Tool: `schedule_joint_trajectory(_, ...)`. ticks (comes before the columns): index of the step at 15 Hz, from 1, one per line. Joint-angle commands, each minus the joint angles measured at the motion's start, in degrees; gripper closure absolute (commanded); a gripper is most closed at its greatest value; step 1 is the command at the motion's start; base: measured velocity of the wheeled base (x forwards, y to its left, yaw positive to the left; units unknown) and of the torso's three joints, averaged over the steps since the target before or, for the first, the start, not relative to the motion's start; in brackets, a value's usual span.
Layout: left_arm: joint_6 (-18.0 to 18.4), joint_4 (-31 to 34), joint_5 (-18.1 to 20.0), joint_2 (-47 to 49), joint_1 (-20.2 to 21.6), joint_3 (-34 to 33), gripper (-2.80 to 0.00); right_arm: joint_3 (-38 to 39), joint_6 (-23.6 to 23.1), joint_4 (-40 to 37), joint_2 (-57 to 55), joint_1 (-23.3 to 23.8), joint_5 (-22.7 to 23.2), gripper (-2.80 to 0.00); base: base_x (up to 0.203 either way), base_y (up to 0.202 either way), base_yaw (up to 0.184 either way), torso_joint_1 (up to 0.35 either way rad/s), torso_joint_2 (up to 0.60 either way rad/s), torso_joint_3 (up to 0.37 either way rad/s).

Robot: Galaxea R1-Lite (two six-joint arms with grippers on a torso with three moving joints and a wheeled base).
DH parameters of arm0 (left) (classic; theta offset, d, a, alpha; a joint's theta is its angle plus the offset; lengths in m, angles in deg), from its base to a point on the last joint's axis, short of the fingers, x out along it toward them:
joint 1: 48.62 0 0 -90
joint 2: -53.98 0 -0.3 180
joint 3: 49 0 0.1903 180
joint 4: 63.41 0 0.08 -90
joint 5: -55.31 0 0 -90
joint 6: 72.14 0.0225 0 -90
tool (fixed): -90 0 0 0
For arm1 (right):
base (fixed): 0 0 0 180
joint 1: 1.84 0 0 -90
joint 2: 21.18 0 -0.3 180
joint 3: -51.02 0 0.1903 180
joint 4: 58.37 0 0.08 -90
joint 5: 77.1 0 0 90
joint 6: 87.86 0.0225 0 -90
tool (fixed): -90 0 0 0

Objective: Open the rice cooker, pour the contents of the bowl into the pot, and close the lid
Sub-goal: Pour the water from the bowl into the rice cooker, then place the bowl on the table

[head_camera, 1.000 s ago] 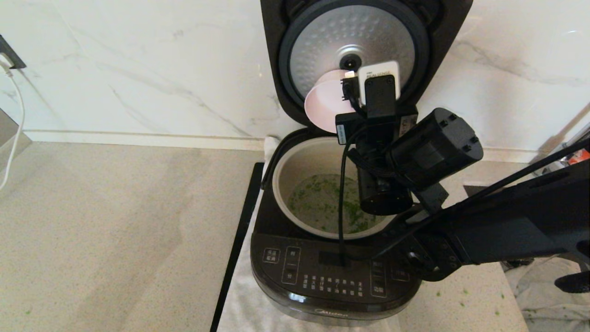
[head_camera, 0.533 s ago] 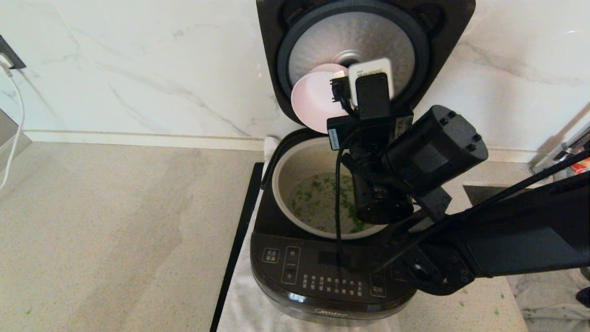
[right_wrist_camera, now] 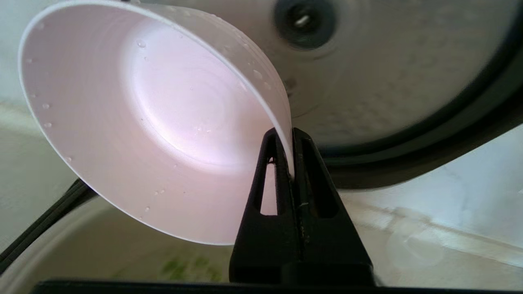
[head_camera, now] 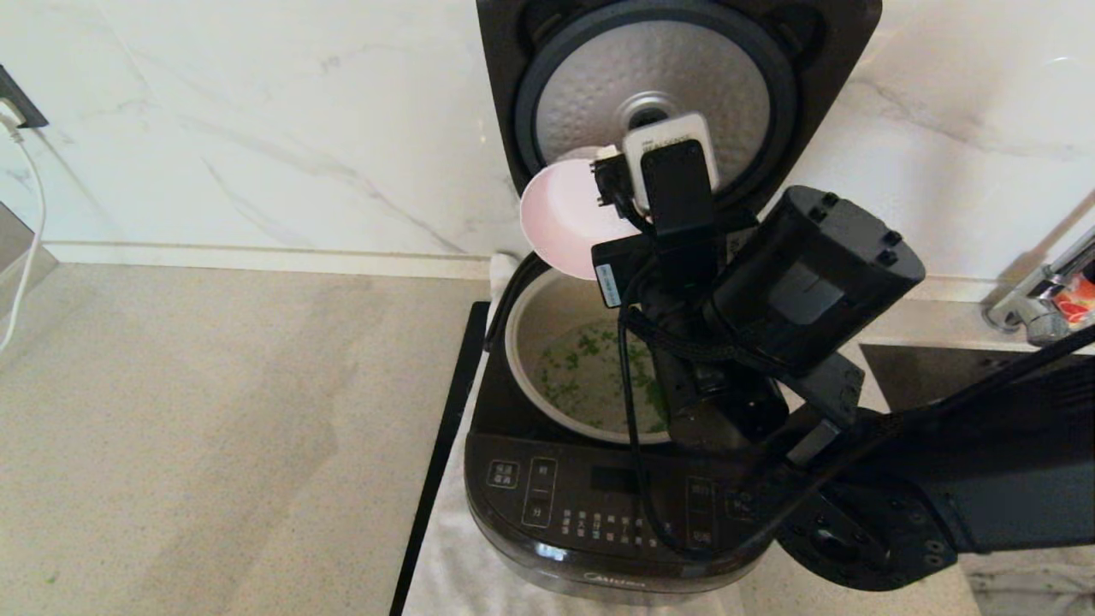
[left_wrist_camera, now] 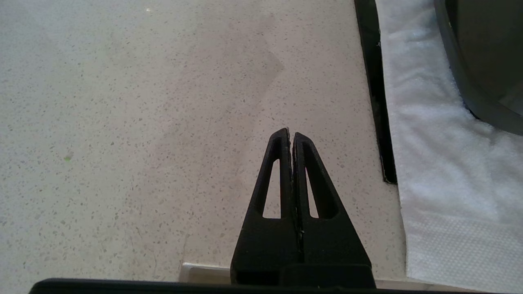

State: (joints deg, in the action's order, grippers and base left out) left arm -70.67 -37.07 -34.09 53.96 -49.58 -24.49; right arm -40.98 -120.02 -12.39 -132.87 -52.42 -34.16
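The black rice cooker [head_camera: 599, 505] stands with its lid [head_camera: 838, 77] swung up, the dimpled silver disc [head_camera: 599, 77] facing me. Inside the light-grey pot [head_camera: 535, 308] lie chopped green bits in liquid [head_camera: 569, 376]. My right gripper [right_wrist_camera: 291, 132] is shut on the rim of the pale pink bowl [head_camera: 556, 214] [right_wrist_camera: 155, 122]. The bowl hangs tipped on its side above the pot's back edge, empty except for droplets. In the head view the wrist hides the fingers. My left gripper [left_wrist_camera: 291, 132] is shut on nothing above the bare counter, left of the cooker.
A white cloth [head_camera: 449, 565] [left_wrist_camera: 441, 171] lies under the cooker, beside a black strip [head_camera: 440, 462] [left_wrist_camera: 374, 90]. The speckled counter [head_camera: 214, 428] spreads to the left. A marble wall [head_camera: 257, 128] rises behind. A tap [head_camera: 1039, 299] shows at the right edge.
My right arm has carried the tipped bowl leftward and slightly down across the open lid, and the arm's elbow has swung lower. The green bits stay in the pot.
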Motion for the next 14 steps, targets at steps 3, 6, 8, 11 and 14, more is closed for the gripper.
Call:
schedule_joint_trajectory(3,0.0,0.0,0.0,0.0,0.0,0.0,0.0,-1.6,13.7,-22.9,7.1,-0.7,-0.1,0.0,0.0,0.0,0.0,0.0,0.0,0.0)
schedule_joint_trajectory(6,0.0,0.0,0.1,0.0,0.0,0.0,0.0,-7.4,26.7,-43.2,12.1,-0.6,0.8,0.0,0.0,0.0,0.0,0.0,0.0,0.0)
schedule_joint_trajectory(8,0.0,0.0,0.1,0.0,0.0,0.0,0.0,-11.9,36.6,-59.9,15.7,-0.5,3.9,0.0,0.0,0.0,0.0,0.0,0.0,0.0)
schedule_joint_trajectory(11,0.0,0.0,0.0,-0.1,0.0,0.0,0.0,-18.8,47.9,-85.3,20.2,0.8,11.6,0.0,0.0,0.0,0.0,0.0,0.0,0.0)
schedule_joint_trajectory(14,0.0,0.0,0.0,0.0,0.0,0.0,0.0,-23.5,57.7,-106.3,27.2,6.4,22.6,0.0,0.0,0.0,0.0,0.0,0.0,0.0)
